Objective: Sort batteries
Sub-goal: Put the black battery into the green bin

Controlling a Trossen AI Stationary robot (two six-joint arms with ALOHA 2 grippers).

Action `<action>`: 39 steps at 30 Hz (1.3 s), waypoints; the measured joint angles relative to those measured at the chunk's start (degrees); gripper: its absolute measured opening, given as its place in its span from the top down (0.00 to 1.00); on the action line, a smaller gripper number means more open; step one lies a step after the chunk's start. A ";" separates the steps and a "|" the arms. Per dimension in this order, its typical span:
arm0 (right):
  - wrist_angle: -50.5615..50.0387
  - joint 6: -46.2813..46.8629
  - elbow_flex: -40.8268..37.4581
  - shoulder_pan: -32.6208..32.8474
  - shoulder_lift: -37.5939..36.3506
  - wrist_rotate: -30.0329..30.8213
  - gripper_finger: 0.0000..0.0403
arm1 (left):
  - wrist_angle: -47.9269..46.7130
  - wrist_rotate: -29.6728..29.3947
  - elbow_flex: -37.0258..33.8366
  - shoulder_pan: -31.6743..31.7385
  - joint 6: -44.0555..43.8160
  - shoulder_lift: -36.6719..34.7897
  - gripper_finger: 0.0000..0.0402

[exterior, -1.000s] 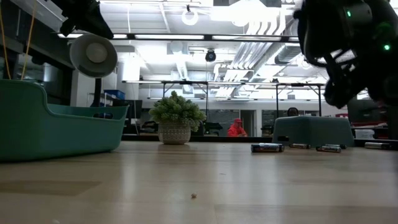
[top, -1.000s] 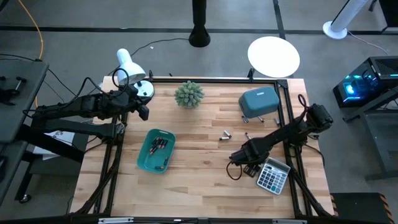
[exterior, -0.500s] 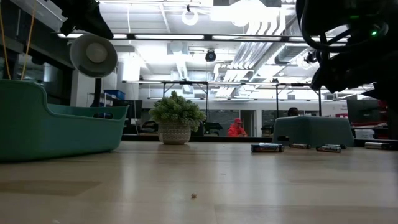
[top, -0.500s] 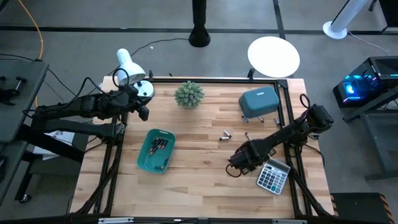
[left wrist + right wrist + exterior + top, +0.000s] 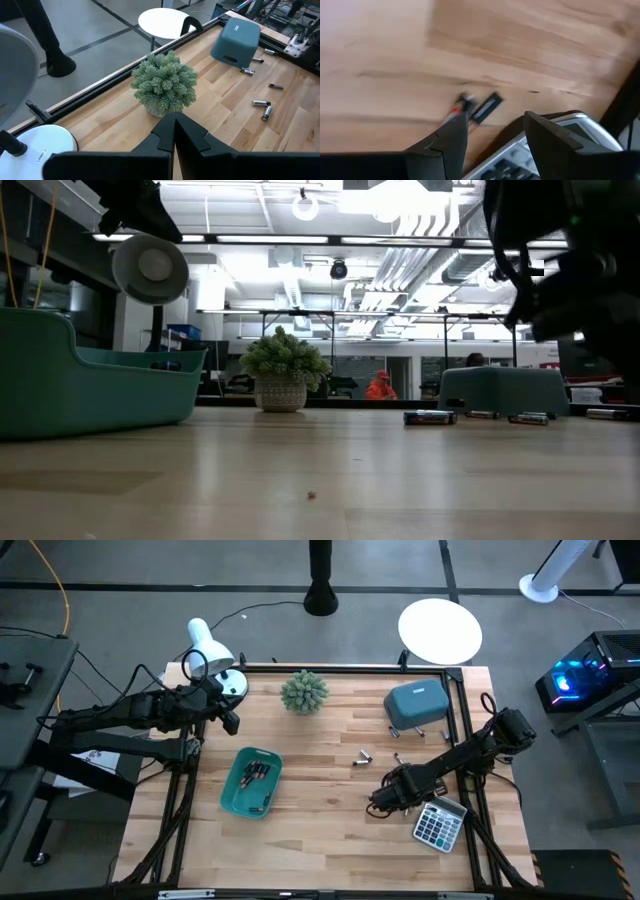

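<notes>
Near the calculator [image 5: 438, 821] at the tabletop's [image 5: 320, 830] right side, your right gripper [image 5: 381, 802] hung low w/ fingers spread; two batteries [image 5: 479, 107] lay on the wood just beyond its tips, beside the calculator's edge. Your left gripper [image 5: 174, 131] waited at the far left by the lamp [image 5: 212, 652], fingers pressed together, holding nothing. More batteries [image 5: 363, 757] lay mid-tabletop near the upturned teal tray [image 5: 417, 703]; others sat in the open teal tray [image 5: 251, 783] at left.
</notes>
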 joint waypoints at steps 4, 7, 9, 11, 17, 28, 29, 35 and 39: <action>3.17 5.30 -2.93 0.01 0.00 -1.26 0.53 | 0.07 0.00 0.02 0.00 0.51 0.00 1.00; 6.22 6.65 -3.74 0.01 0.00 -1.02 0.53 | 0.09 0.00 0.00 0.00 0.50 0.00 1.00; 6.58 7.72 -3.74 0.03 0.00 -0.82 0.53 | 0.07 -0.02 0.02 0.00 0.48 0.01 1.00; 6.94 8.68 -4.30 0.29 -0.01 -0.84 0.53 | 0.09 -0.02 0.01 0.00 0.48 0.00 1.00; 11.85 12.33 -8.04 0.94 -0.39 -2.39 0.56 | 0.14 -0.07 0.02 0.00 0.46 0.02 1.00; 16.79 12.05 -9.83 0.13 -0.47 -1.96 0.82 | 0.28 -0.29 0.02 0.00 0.44 0.15 1.00; 17.29 10.70 -9.90 -0.22 -0.46 -2.00 0.86 | 0.26 -0.34 0.02 0.00 0.44 0.15 1.00; 17.66 3.40 -9.99 -2.87 -0.48 -2.67 0.96 | 0.44 -0.55 0.02 0.00 0.10 0.15 1.00; 14.87 -2.15 -7.07 -4.02 -2.24 0.88 0.99 | 2.24 -0.18 0.02 0.00 -0.03 -0.26 1.00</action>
